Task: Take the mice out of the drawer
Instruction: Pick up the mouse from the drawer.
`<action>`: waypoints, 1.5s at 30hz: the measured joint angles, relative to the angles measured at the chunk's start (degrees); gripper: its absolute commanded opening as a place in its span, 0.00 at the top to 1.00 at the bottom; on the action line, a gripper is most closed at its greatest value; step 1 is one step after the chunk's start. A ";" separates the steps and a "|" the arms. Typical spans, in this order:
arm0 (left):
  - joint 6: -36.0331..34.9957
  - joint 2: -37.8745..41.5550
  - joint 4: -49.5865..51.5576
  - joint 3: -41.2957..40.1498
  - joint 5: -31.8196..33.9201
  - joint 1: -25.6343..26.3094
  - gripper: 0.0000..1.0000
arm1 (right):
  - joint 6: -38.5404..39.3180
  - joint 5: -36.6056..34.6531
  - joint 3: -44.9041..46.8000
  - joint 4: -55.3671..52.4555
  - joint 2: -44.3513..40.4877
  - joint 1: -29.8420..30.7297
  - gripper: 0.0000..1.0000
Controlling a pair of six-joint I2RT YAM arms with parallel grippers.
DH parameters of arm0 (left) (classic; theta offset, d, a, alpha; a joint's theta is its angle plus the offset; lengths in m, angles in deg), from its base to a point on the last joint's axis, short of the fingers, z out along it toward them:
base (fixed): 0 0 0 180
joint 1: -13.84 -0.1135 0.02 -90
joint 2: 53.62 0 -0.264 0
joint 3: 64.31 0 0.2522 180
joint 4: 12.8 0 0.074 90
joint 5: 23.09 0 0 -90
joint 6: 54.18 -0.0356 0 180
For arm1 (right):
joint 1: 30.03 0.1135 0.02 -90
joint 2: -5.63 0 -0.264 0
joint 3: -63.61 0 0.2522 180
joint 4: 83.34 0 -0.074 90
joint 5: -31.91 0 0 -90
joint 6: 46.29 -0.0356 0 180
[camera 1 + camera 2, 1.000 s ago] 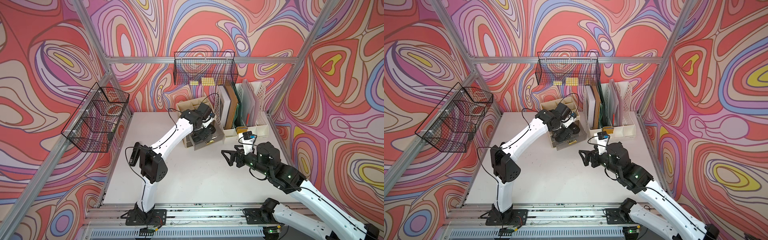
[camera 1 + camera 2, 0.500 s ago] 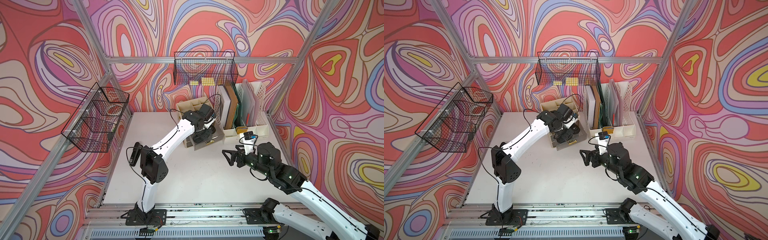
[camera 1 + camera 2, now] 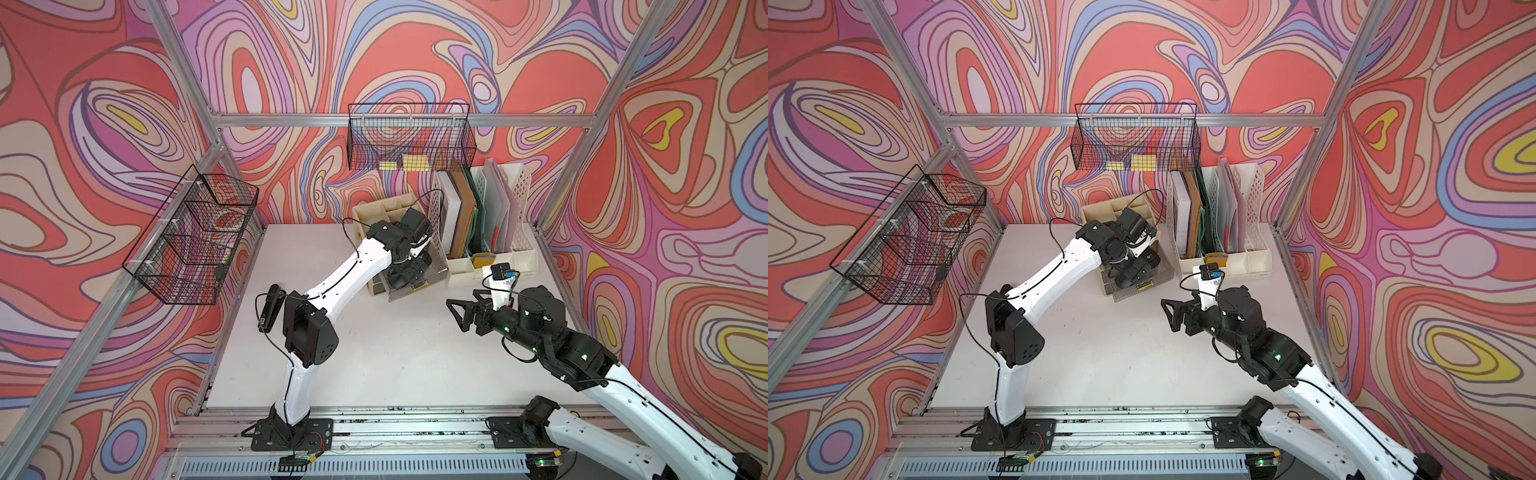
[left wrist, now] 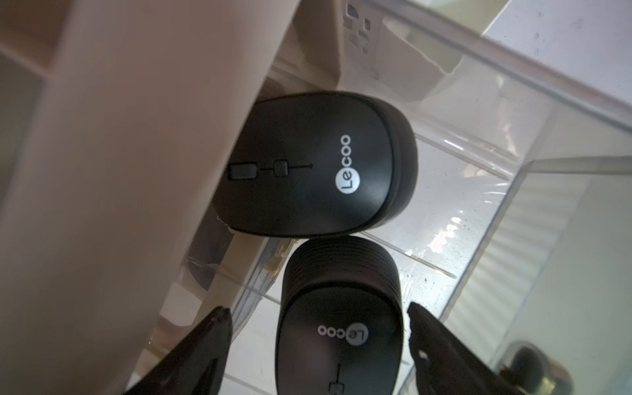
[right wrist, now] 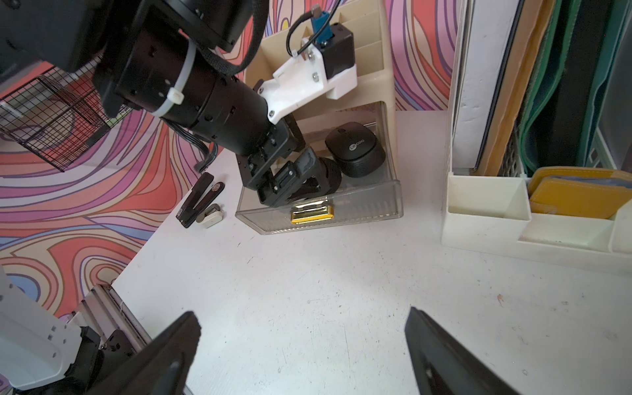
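Left tool point(image 4: 316, 309) astride half-cropped mouse point(image 4: 342, 273)

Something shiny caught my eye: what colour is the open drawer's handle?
The handle is gold; the right wrist view shows it best.

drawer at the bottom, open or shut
Open: the drawer sticks out from the organiser, and mice lie uncovered inside it.
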 measured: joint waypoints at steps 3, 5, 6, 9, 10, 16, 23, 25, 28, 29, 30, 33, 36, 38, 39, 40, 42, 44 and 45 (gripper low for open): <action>-0.37 -1.18 0.46 1.40 -0.39 0.00 0.26 | 0.00 -0.28 0.00 -0.02 -0.15 0.00 0.02; -0.52 -1.86 0.44 1.77 -0.76 0.00 0.31 | 0.00 -0.42 0.00 -0.09 -0.15 0.00 0.02; -0.61 -2.21 0.50 1.86 -0.96 0.00 0.31 | -0.02 -0.44 0.00 -0.09 -0.17 0.00 0.02; -1.03 -3.43 1.20 2.84 -1.46 -0.02 0.32 | -0.02 -0.46 0.11 -0.09 -0.33 0.00 0.02; -1.22 -3.69 1.42 3.23 -1.66 -0.07 0.32 | -0.02 -0.48 0.15 -0.13 -0.44 -0.02 0.02; -1.66 -4.09 1.90 3.93 -2.32 -0.63 0.32 | -0.07 -0.72 0.26 -0.15 -0.57 0.00 0.02; -1.62 -4.13 2.10 4.02 -2.56 -0.76 0.41 | -0.24 -0.90 0.37 -0.17 -0.70 -0.02 0.02; -1.36 -4.13 2.14 4.02 -2.67 -0.76 0.46 | -0.26 -0.87 0.48 -0.15 -0.68 0.00 0.02; -1.11 -3.98 2.10 3.87 -2.75 -0.76 0.52 | -0.35 -0.87 0.63 -0.09 -0.42 0.00 0.02; -0.96 -3.76 1.88 3.52 -2.82 -0.76 0.53 | -0.39 -0.87 0.72 -0.04 -0.35 0.00 0.02; -0.90 -3.45 1.57 3.06 -2.93 -0.76 0.54 | -0.42 -0.87 0.81 -0.02 -0.26 0.00 0.02; -0.70 -2.45 0.87 1.62 -3.19 -0.76 0.58 | -0.42 -0.87 0.96 0.11 0.00 0.00 0.02; -0.63 -1.57 0.76 0.63 -3.19 -0.81 0.58 | -0.44 -0.85 1.03 0.13 0.11 0.00 0.02; -0.52 -0.98 0.39 -0.22 -3.17 -0.87 0.58 | -0.44 -0.85 1.07 0.13 0.11 0.00 0.02; -0.52 -0.55 0.04 -0.76 -3.17 -1.01 0.58 | -0.44 -0.85 1.07 0.15 0.13 0.00 0.02; -0.52 -0.11 -0.28 -1.27 -3.19 -1.07 0.58 | -0.44 -0.85 1.07 0.15 0.13 -0.02 0.02; -0.52 1.01 -0.92 -2.32 -3.39 -1.14 0.57 | -0.42 -0.83 1.07 0.15 0.13 0.00 0.02; -0.52 2.29 -1.57 -3.26 -3.69 -1.01 0.56 | -0.42 -0.57 1.07 0.17 0.13 0.00 0.02; -0.52 3.19 -2.25 -3.96 -4.00 -0.81 0.56 | -0.39 -0.33 1.07 0.22 0.13 0.00 0.02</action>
